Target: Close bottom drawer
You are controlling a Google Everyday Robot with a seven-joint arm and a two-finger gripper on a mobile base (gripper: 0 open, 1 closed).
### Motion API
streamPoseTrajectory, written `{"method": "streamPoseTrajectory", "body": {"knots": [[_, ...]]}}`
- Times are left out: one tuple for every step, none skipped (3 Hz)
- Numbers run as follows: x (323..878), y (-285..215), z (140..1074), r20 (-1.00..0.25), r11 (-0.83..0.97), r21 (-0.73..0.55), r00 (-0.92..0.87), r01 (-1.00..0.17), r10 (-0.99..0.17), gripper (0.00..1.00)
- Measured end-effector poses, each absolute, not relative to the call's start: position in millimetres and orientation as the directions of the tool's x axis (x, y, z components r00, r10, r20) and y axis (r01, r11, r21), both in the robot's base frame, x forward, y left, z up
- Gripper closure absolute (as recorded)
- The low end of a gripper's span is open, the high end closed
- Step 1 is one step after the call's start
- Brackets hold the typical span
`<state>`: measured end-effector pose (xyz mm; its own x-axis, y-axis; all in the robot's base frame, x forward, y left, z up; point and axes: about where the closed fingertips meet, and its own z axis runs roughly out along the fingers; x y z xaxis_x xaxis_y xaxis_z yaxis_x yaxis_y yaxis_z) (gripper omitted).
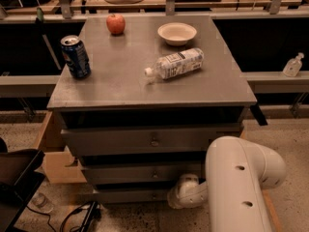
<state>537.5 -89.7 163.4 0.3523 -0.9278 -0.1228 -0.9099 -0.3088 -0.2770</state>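
The grey cabinet [145, 88] has three drawers. The bottom drawer [128, 195] is the lowest, slim grey front, just above the floor, with a dark gap above it. My gripper [175, 198] is at the end of the white arm [239, 182], low down against the right part of the bottom drawer's front. The white wrist [187, 191] hides it. The middle drawer [145, 174] and the top drawer [149, 140] are above it, each with a small dark knob.
On the cabinet top stand a blue soda can [75, 56], a red apple [116, 23], a white bowl [177, 33] and a lying water bottle [175, 64]. A wooden crate [50, 149] is to the left. Cables [79, 216] lie on the floor.
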Motion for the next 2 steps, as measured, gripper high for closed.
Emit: {"method": "streamPoseTrajectory", "body": {"knots": [[486.6, -129.6, 191.7, -0.18, -0.275, -0.181, 0.307, -0.944, -0.935, 1.0], [399.5, -178.0, 195.5, -0.235, -0.13, -0.031, 0.133, -0.991, -0.963, 1.0]]}}
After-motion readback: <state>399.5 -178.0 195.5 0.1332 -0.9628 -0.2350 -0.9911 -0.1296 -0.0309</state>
